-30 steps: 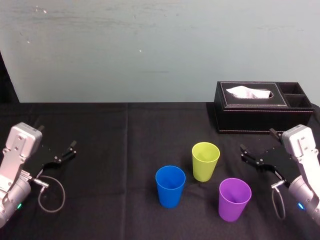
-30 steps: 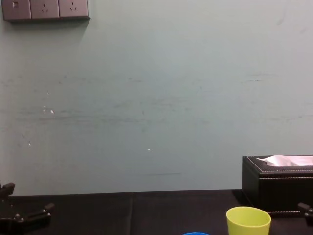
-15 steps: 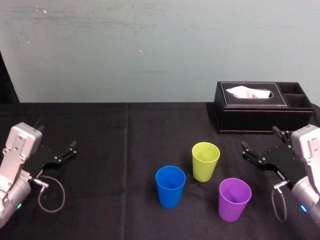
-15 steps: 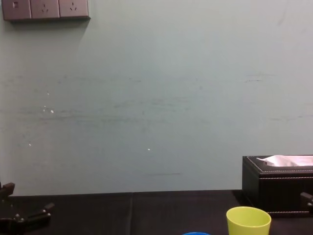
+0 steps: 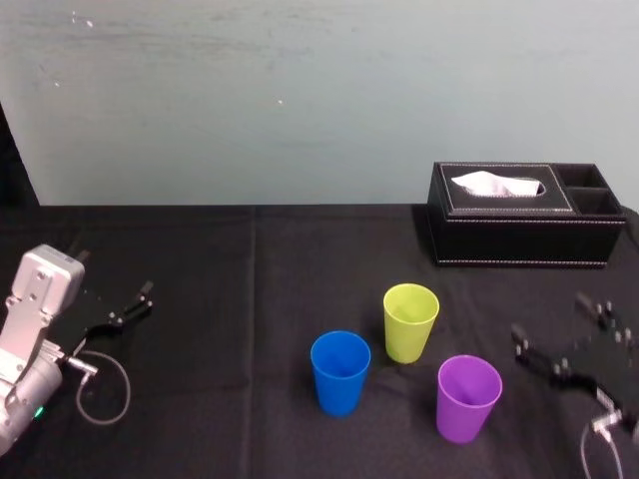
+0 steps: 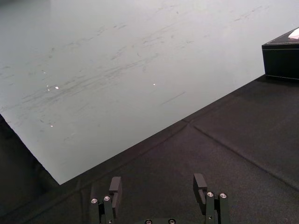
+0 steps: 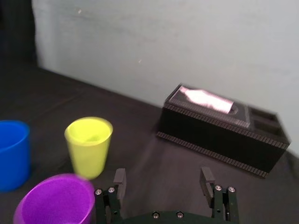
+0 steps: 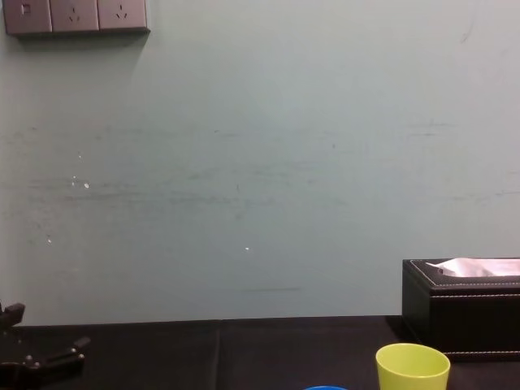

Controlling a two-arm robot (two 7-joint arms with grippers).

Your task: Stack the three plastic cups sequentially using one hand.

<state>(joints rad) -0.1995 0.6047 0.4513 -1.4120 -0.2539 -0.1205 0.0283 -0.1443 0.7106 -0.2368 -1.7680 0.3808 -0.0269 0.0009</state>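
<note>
Three cups stand upright and apart on the black table: a blue cup (image 5: pixel 339 371) at the left front, a yellow-green cup (image 5: pixel 410 321) behind it in the middle, and a purple cup (image 5: pixel 467 397) at the right front. To the right of the purple cup and apart from it, my right gripper (image 5: pixel 551 319) is open with nothing between its fingers. The right wrist view has the purple cup (image 7: pixel 53 200), the yellow-green cup (image 7: pixel 88 144) and the blue cup (image 7: pixel 11 154) ahead of the open right gripper (image 7: pixel 162 179). Far off at the table's left, my left gripper (image 5: pixel 115 271) is parked and open.
A black leather tissue box (image 5: pixel 527 225) with a white tissue stands at the back right, behind my right gripper. The black tablecloth (image 5: pixel 220 299) is bare between the cups and the left arm. A pale wall runs along the table's far edge.
My right gripper has drawn back to the right and toward the near edge, still open, and has dropped out of the chest view. The cups and left arm have not moved.
</note>
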